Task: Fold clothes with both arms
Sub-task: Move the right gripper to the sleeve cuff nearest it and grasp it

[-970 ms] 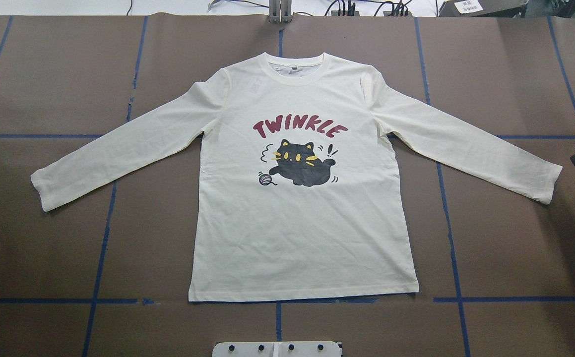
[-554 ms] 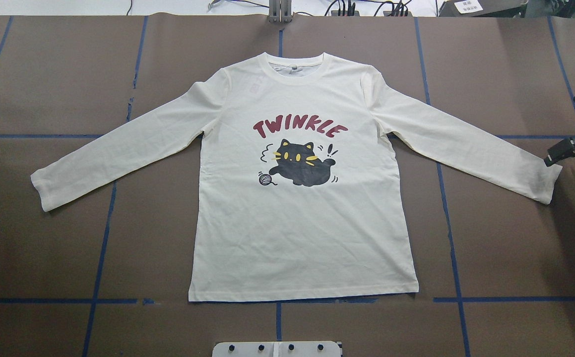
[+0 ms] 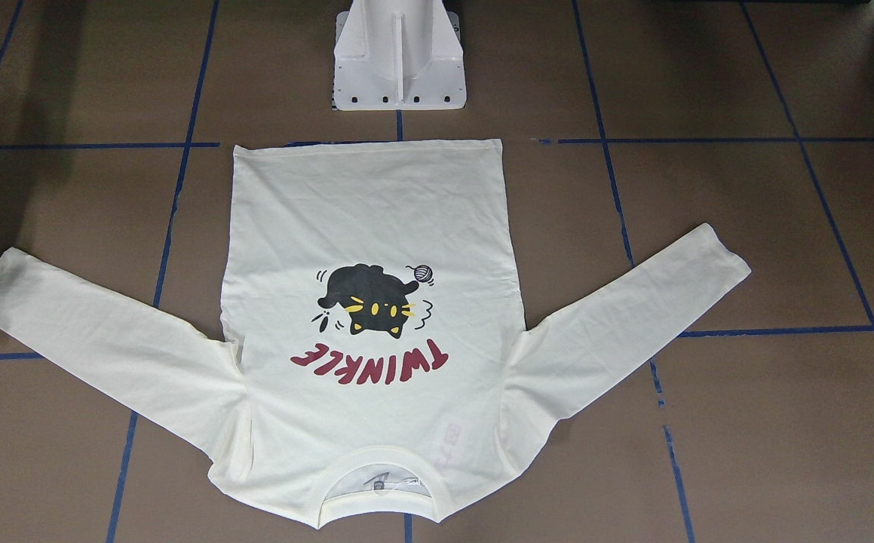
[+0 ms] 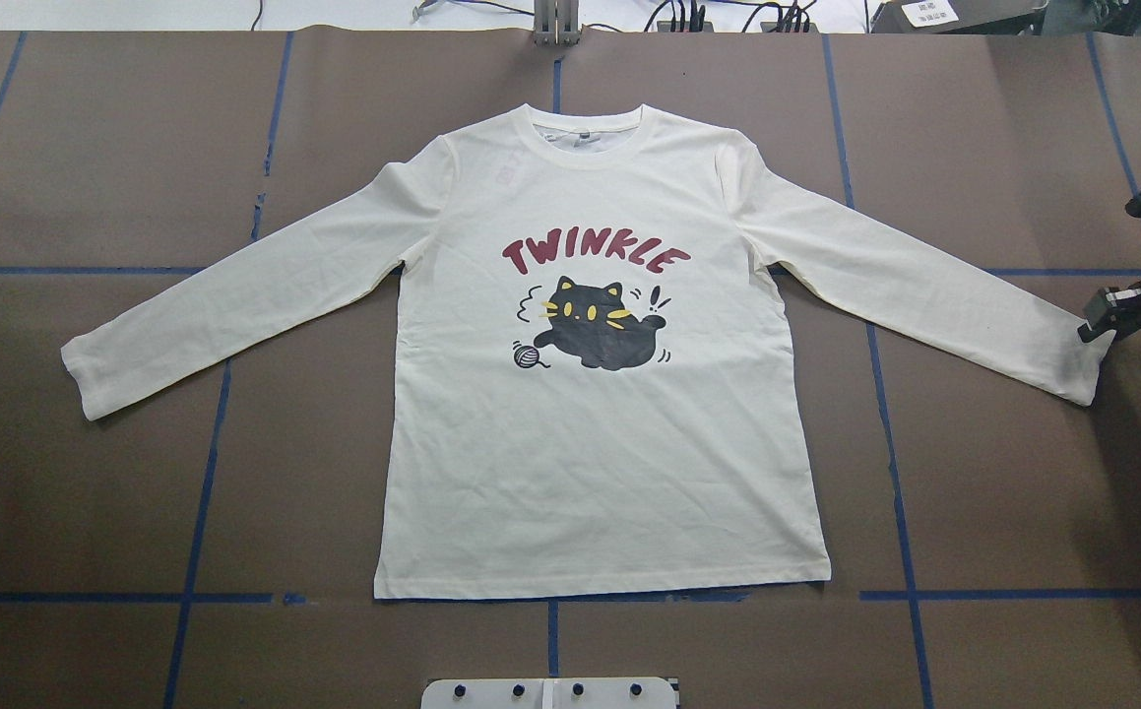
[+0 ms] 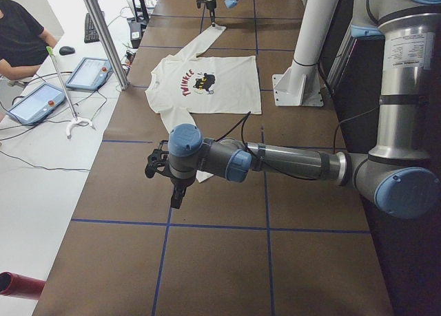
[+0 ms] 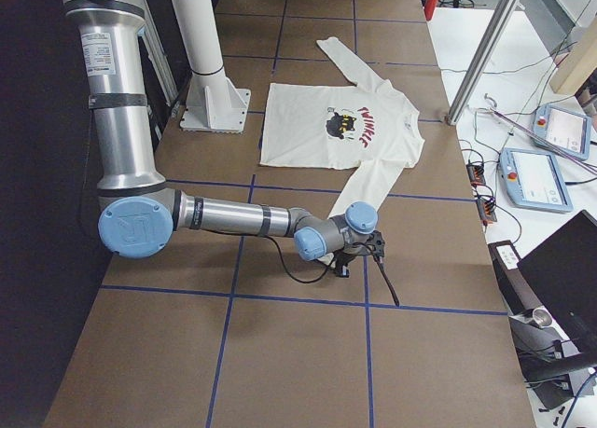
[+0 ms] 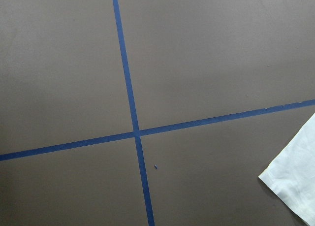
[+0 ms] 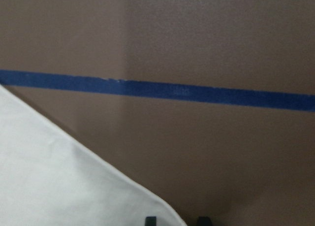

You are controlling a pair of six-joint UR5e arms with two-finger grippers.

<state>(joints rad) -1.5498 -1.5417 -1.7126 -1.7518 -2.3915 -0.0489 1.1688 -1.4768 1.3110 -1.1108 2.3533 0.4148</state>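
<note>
The cream-white T-shirt (image 4: 590, 443) lies flat on the brown table, cat print and "TWINKLE" facing up, both sleeves spread. My right gripper (image 4: 1090, 330) is down on the table at the right sleeve's cuff (image 4: 1082, 369). In the right wrist view its fingertips (image 8: 150, 220) stand apart, half open and closing, with the cuff's corner (image 8: 74, 186) just below. The left gripper (image 5: 174, 199) shows only in the exterior left view, well above the table beyond the left cuff (image 7: 295, 181). I cannot tell whether it is open or shut.
Blue tape lines (image 4: 206, 473) grid the table. The white pedestal base (image 3: 399, 75) stands just behind the shirt's hem. Beside the table's far edge are a metal post (image 5: 103, 34), tablets (image 5: 41, 102) and a seated person (image 5: 21, 34).
My right gripper came down at the right sleeve's cuff and has begun to close there. The shirt has not moved.
</note>
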